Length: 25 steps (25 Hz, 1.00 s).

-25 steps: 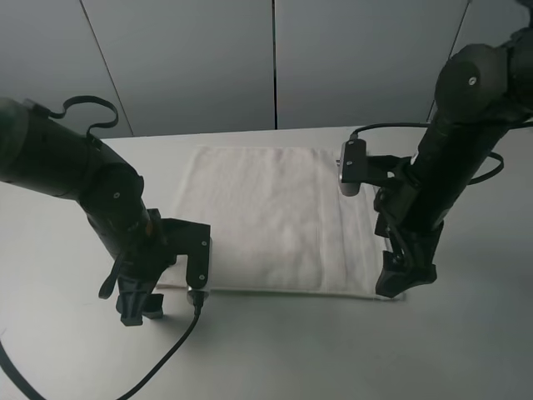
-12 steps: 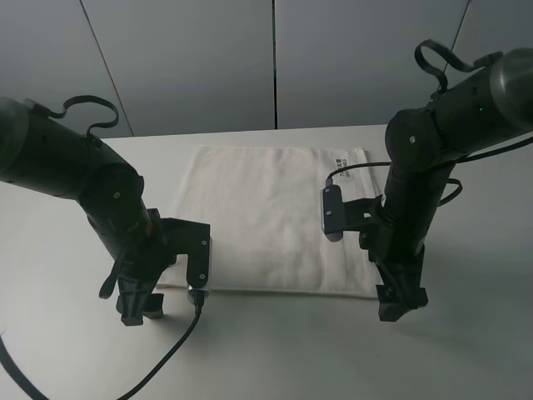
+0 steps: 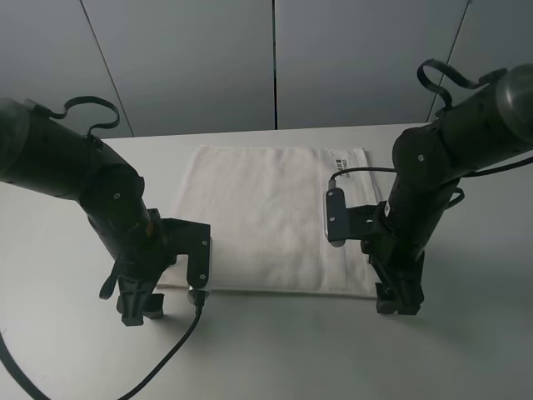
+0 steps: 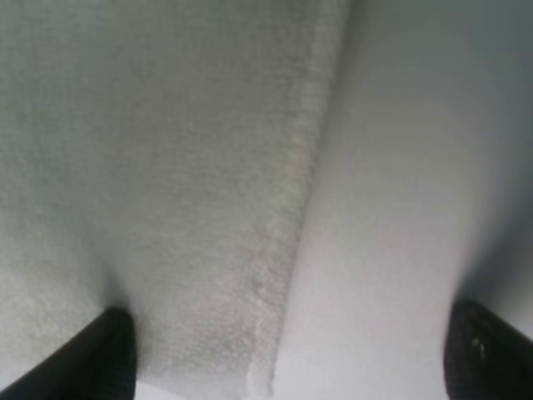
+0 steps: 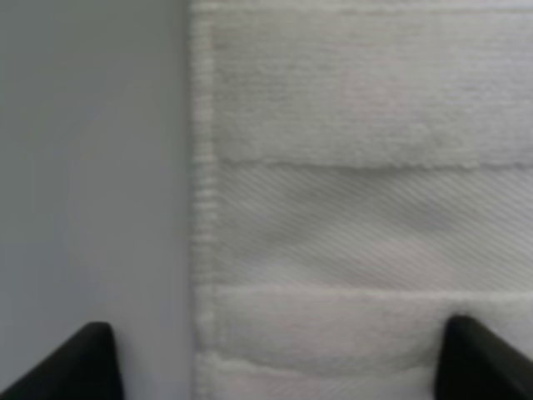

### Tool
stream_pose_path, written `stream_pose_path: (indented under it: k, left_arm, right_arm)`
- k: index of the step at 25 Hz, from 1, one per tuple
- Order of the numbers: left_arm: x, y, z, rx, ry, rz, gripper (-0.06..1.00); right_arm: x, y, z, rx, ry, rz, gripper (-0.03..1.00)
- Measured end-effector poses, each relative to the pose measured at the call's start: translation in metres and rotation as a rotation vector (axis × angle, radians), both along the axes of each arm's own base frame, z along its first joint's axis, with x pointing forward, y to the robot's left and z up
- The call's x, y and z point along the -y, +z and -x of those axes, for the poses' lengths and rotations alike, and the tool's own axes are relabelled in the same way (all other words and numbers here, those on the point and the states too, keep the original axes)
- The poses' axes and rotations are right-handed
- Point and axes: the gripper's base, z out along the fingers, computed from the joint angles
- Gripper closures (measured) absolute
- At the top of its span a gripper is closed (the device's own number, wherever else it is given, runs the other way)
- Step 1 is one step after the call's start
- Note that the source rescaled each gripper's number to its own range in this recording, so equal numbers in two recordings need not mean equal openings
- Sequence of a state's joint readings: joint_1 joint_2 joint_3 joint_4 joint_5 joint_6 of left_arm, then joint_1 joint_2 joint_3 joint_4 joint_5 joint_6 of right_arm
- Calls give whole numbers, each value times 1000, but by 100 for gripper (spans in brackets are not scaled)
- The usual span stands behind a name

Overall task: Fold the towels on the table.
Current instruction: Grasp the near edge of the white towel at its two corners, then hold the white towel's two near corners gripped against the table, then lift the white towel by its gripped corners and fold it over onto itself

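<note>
The white towel (image 3: 266, 217) lies flat on the white table (image 3: 275, 350), with its small printed tag (image 3: 340, 158) at the far right corner. My left gripper (image 3: 140, 310) is down at the towel's near left corner. In the left wrist view the left gripper (image 4: 291, 367) is open, its fingertips (image 4: 108, 354) straddling the towel's edge (image 4: 283, 250). My right gripper (image 3: 397, 300) is down at the near right corner. In the right wrist view the right gripper (image 5: 283, 367) is open, straddling the towel's edge and woven band (image 5: 350, 225). Neither holds anything.
Grey wall panels (image 3: 275, 58) stand behind the table's far edge. Bare tabletop lies in front of the towel and to both sides. A black cable (image 3: 171, 350) trails from the left arm across the near table.
My right arm has swung from over the towel's right edge down to its near right corner, uncovering the tag. The left arm and the towel have not moved.
</note>
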<state>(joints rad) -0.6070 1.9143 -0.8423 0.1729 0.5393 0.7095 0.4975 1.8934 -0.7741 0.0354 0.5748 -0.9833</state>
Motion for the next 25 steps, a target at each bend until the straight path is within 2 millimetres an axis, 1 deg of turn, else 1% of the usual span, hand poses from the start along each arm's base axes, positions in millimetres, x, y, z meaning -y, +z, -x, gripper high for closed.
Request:
stream_pose_path:
  k: [2, 3, 6, 7, 8, 11, 12, 13, 15, 16, 18, 19, 20, 21, 25]
  left_arm:
    - [0, 0, 0, 2, -2, 0, -2]
    - [0, 0, 0, 1, -2, -1, -2]
    - [0, 0, 0, 3, -1, 0, -2]
    - [0, 0, 0, 3, -1, 0, -2]
    - [0, 0, 0, 3, -1, 0, -2]
    - [0, 0, 0, 3, -1, 0, -2]
    - [0, 0, 0, 3, -1, 0, 0]
    - [0, 0, 0, 1, -1, -1, 6]
    - [0, 0, 0, 6, -11, -4, 26]
    - [0, 0, -1, 14, -21, -5, 42]
    - [1, -1, -3, 36, -30, -2, 82]
    - [1, -1, -4, 44, -28, 1, 90]
    - [1, -1, -4, 48, -27, 0, 93]
    - [1, -1, -5, 51, -27, 0, 94]
    - [0, -1, -5, 58, -26, -4, 94]
  right_arm:
    - [2, -2, 2, 41, 4, -15, 48]
    - [3, -3, 5, 43, 3, -16, 55]
    - [4, -3, 7, 71, 15, -25, 84]
    - [3, -3, 7, 80, 27, -26, 92]
    - [2, -4, 8, 84, 41, -24, 96]
    - [0, -3, 9, 90, 83, -13, 96]
    - [-1, -3, 9, 92, 89, -12, 96]
    - [-1, -3, 9, 92, 91, -11, 96]
    - [-1, -3, 9, 93, 91, -11, 96]
    - [-1, -3, 9, 93, 91, -11, 96]
    - [-1, -3, 9, 93, 91, -11, 96]
    - [-1, -3, 9, 93, 91, -11, 96]
    - [-1, -3, 9, 93, 91, -11, 96]
    - [-1, -3, 9, 93, 91, -11, 96]
    - [-1, -3, 9, 93, 91, -11, 96]
